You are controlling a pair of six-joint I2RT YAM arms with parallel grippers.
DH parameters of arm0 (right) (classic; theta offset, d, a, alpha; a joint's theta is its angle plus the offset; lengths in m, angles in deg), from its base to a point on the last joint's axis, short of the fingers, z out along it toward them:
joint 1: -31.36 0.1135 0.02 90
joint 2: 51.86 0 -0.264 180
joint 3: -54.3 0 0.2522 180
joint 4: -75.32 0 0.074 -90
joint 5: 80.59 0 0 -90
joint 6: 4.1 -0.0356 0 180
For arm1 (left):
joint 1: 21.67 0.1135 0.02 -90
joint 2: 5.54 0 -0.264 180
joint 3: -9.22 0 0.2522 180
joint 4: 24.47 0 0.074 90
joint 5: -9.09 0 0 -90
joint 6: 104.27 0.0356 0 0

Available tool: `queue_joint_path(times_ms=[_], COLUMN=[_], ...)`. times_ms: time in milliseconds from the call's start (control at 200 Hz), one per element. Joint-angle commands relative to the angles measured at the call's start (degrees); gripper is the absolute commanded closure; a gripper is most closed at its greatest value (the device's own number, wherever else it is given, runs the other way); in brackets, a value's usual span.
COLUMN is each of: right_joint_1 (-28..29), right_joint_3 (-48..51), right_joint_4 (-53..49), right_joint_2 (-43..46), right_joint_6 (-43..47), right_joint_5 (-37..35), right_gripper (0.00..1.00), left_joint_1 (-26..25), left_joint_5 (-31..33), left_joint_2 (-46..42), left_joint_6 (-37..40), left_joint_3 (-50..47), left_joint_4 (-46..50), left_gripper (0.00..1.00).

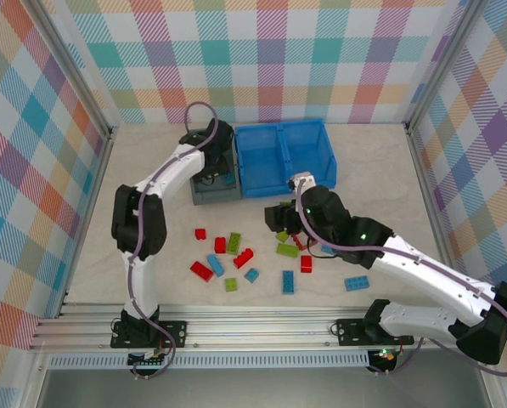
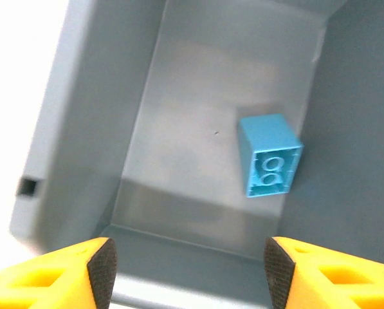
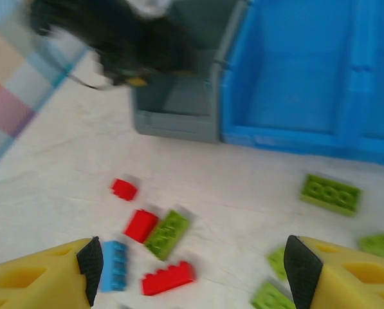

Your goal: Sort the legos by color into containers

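Left gripper above grey bin, jaws spread and empty; light blue brick loose on bin floor at 3 o'clock. Right gripper spread wide over scattered bricks at 4 o'clock of grey bin. Best to lift left straight up, clear of walls, before swinging away
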Motion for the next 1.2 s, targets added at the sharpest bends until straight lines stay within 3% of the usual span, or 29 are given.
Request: queue_joint_path(times_ms=[0,180,320,465,615,905,1195], right_joint_1=[-4.72,-10.77,-16.42,-18.19,-20.02,-21.63,-22.34], right_joint_3=[-2.51,-4.38,-1.84,-0.69,-0.82,1.58,1.69], right_joint_4=[-12.2,-21.94,-22.27,-18.38,-16.3,-13.69,-12.49], right_joint_2=[-0.66,-5.7,-11.56,-19.22,-24.11,-28.63,-31.4], right_joint_6=[-0.84,-3.99,-3.73,1.77,4.74,7.19,7.2], right_joint_5=[-0.29,2.96,9.06,11.86,12.39,11.91,12.89], right_gripper=[0.24,0.3,0.44,0.57,0.59,0.59,0.7], left_joint_1=[-1.93,-9.08,-18.47,-32.15,-41.92,-45.66,-46.19], left_joint_5=[0.74,-5.65,-11.49,-6.56,0.24,2.11,2.35], left_joint_2=[-11.64,-27.51,-36.88,-42.23,-45.99,-46.37,-46.19], left_joint_6=[-0.55,2.89,2.39,-2.6,-9.14,-11.6,-11.85], left_joint_3=[-1.79,-14.34,-26.45,-36.07,-43.98,-45.63,-45.45], left_joint_4=[-1.46,-8.88,-13.55,-14.96,-17.43,-16.86,-17.86], left_gripper=[0.35,0.33,0.34,0.35,0.35,0.35,0.35])
